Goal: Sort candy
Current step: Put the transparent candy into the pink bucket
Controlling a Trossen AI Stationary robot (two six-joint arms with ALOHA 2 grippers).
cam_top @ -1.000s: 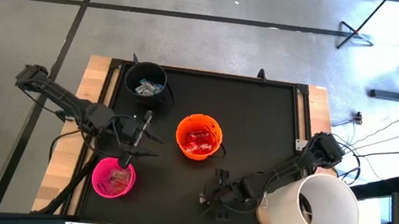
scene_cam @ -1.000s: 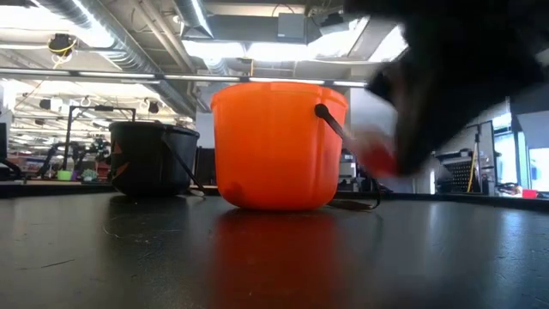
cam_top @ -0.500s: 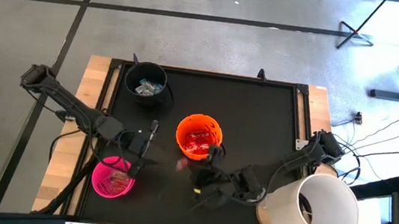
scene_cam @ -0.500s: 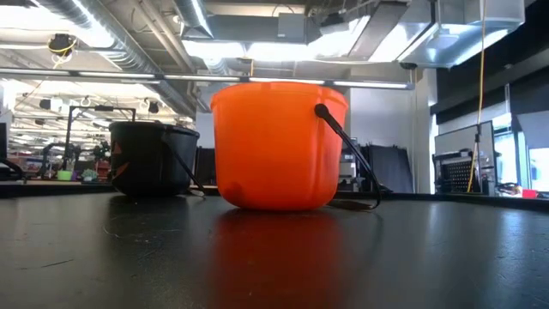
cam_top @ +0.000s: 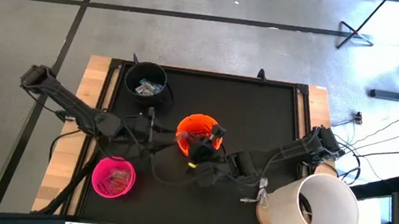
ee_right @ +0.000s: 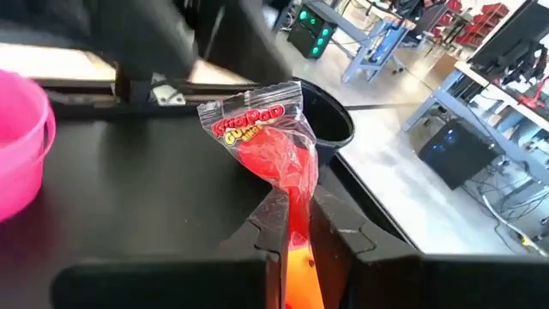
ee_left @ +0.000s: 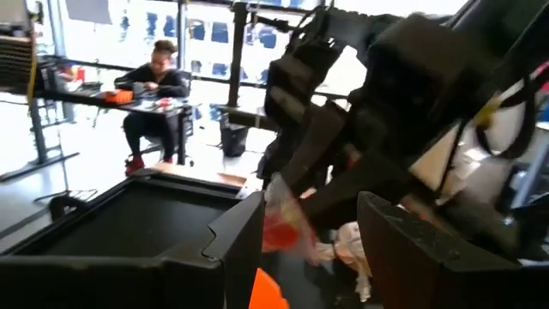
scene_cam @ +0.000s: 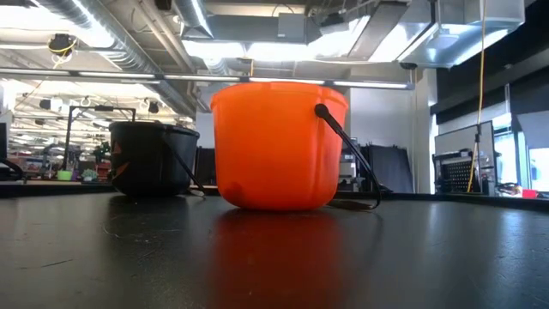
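**Red candy held over the orange bucket**

The right gripper (ee_right: 296, 225) pinches a red candy packet (ee_right: 273, 150) between nearly closed fingers, above the orange bucket (cam_top: 198, 137), which holds red candy. The left gripper (cam_top: 154, 130) hangs beside it, fingers apart, empty. The black bucket (cam_top: 146, 82) holds grey wrappers; the pink bucket (cam_top: 113, 177) holds sweets.

Grey concrete floor (cam_top: 192, 43) crossed by dark seam lines. Ceiling ducts (scene_cam: 111, 39) and bright strip lights (scene_cam: 257, 47) overhead. Large windows (ee_left: 197, 43) admit daylight. A person (ee_left: 154, 94) sits at a desk (ee_left: 94, 99). Workbenches (ee_right: 377, 43) line the far aisle.
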